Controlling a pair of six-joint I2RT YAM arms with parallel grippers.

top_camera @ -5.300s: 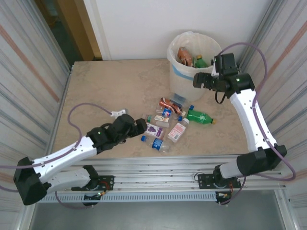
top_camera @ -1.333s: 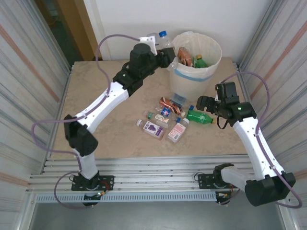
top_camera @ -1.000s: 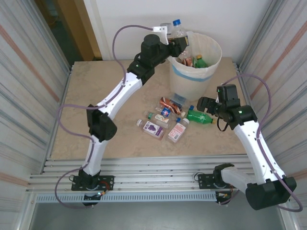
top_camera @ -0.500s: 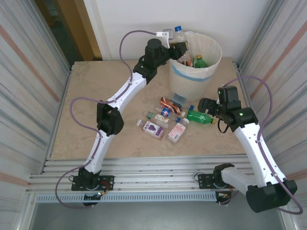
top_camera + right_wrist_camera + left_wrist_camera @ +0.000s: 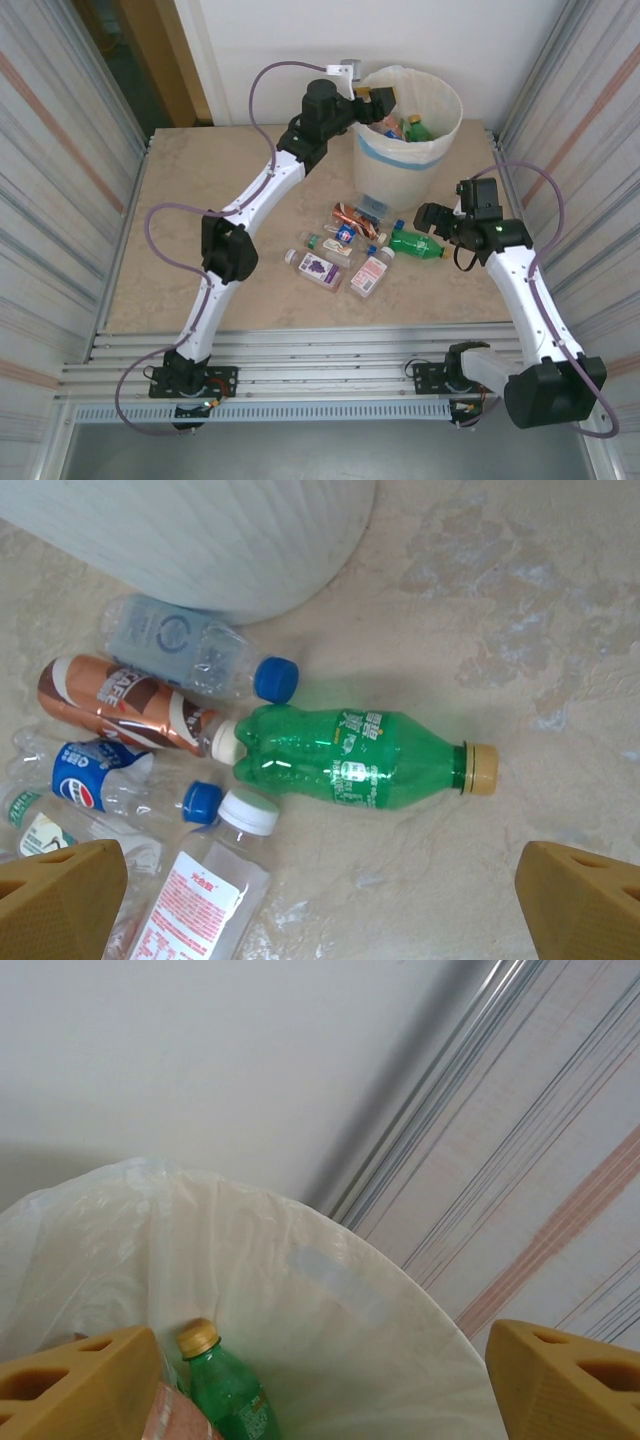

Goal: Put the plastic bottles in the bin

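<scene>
The white bin [image 5: 400, 160] with a cream liner stands at the back of the table and holds a green bottle [image 5: 417, 127] and a brown one [image 5: 388, 122]. My left gripper [image 5: 376, 95] hovers open over its left rim with nothing between the fingers. The left wrist view looks down onto the liner [image 5: 330, 1290] and a green, yellow-capped bottle [image 5: 228, 1390]. My right gripper [image 5: 430, 218] hangs open just above a lying green bottle [image 5: 418, 243] [image 5: 350, 758]. Several more bottles lie beside it: a brown-orange one [image 5: 120, 702], a clear red-labelled one [image 5: 205, 885], a blue-labelled one [image 5: 100, 785].
A clear, blue-capped bottle [image 5: 190, 650] lies against the bin's foot [image 5: 200, 530]. A purple-labelled bottle [image 5: 318, 268] lies at the cluster's near left. Bare marble table [image 5: 200, 200] spreads to the left. Ribbed metal walls [image 5: 60, 150] close in both sides.
The clear blue-capped bottle that my left gripper held over the bin's rim is gone from its fingers, which are now open. The right arm has come down and shifted sideways.
</scene>
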